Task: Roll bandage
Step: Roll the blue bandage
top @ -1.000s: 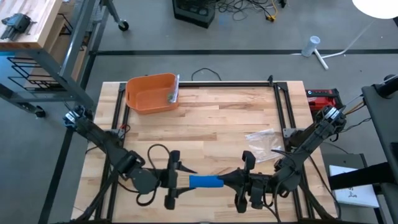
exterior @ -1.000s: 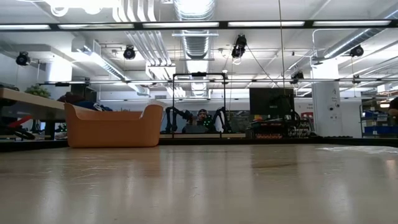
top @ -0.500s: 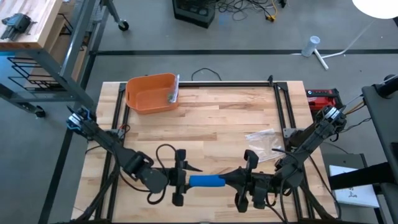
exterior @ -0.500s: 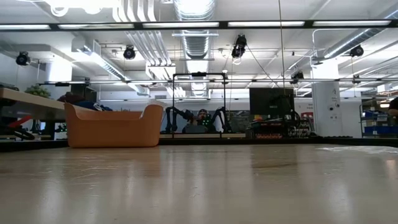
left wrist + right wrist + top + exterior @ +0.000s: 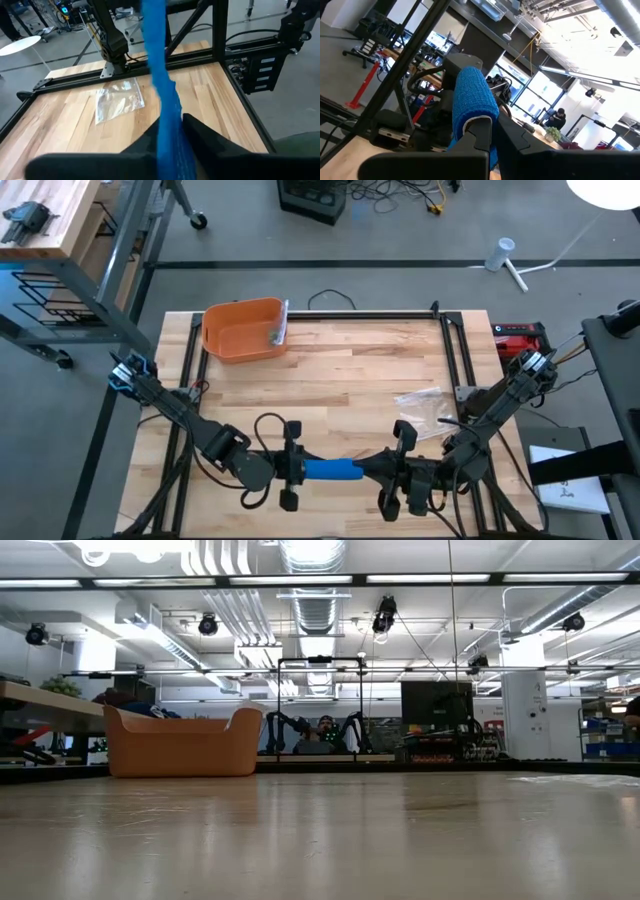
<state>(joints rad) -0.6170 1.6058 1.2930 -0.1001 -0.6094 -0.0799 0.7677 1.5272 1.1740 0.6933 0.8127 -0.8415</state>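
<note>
Now that the left pincer (image 5: pixel 291 470) has closed onto the blue bandage (image 5: pixel 330 471), whose far end the right pincer (image 5: pixel 392 472) grips, both ends look secured for rolling above the worktop (image 5: pixel 340 370).

Light wooden surface (image 5: pixel 330 370), black frame along its edges. Orange bin (image 5: pixel 243 331) at far left corner. Clear plastic bag (image 5: pixel 424 408) lying flat, right side, nearer middle.

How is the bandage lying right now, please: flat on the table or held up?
Held up: the bandage spans between the left gripper and right gripper, each shut on one end.
</note>
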